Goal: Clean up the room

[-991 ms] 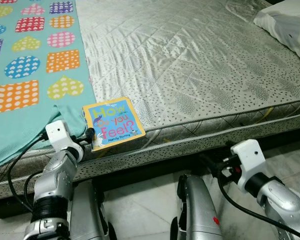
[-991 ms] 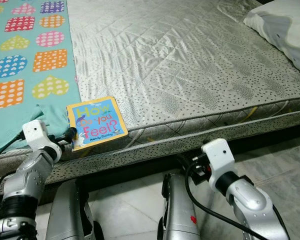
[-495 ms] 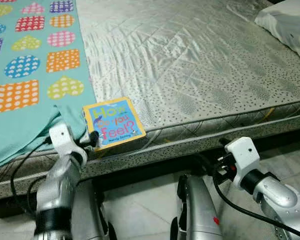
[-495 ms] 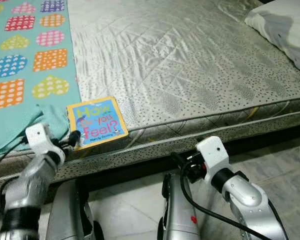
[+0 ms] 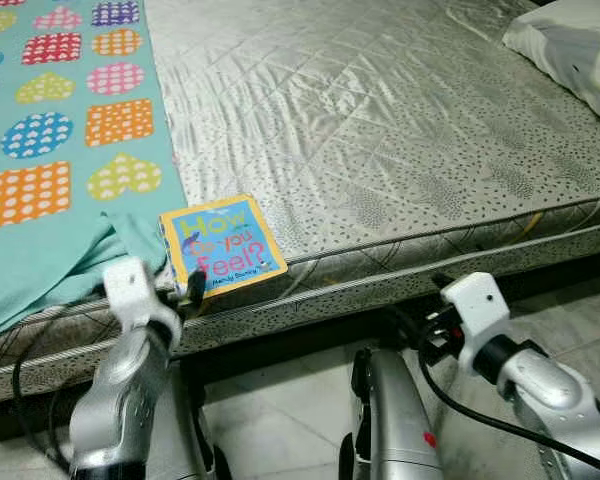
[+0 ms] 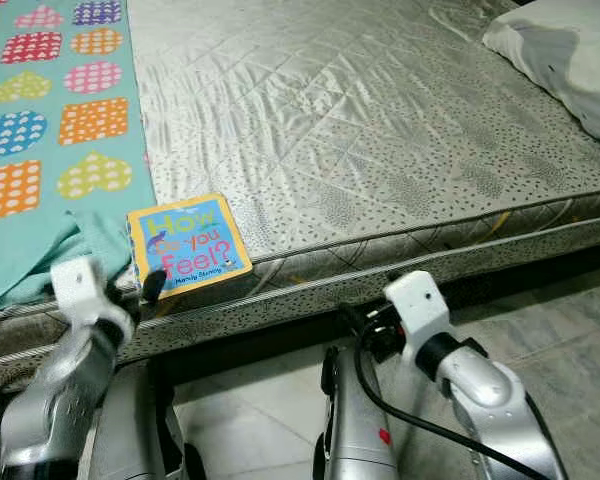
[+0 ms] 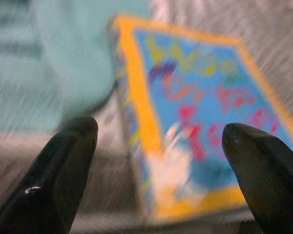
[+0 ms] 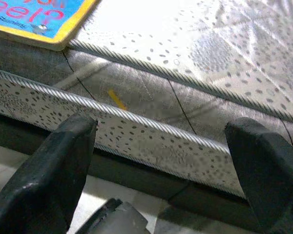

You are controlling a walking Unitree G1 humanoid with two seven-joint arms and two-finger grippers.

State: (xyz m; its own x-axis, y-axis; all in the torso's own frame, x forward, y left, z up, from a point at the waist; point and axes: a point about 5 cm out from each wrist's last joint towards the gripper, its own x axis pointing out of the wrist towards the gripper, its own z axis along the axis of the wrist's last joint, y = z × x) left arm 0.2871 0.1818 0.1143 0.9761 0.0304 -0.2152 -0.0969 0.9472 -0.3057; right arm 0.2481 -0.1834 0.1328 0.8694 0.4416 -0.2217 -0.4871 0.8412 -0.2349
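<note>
At lower left of the frame, the left claw (image 5: pixel 192 291), fingers spread, lines up on a glossy square board book (image 5: pixel 223 243) lying at the quilted mattress (image 5: pixel 400 120) edge beside a soft teal blanket (image 5: pixel 50 140). Next, it likely must straddle the stiff cover and close. Lower right, the right claw (image 5: pixel 410 322) waits spread beside the bed.

Blue book (image 5: pixel 223 246) (yellow border), teal blanket (image 5: pixel 50 150)
</note>
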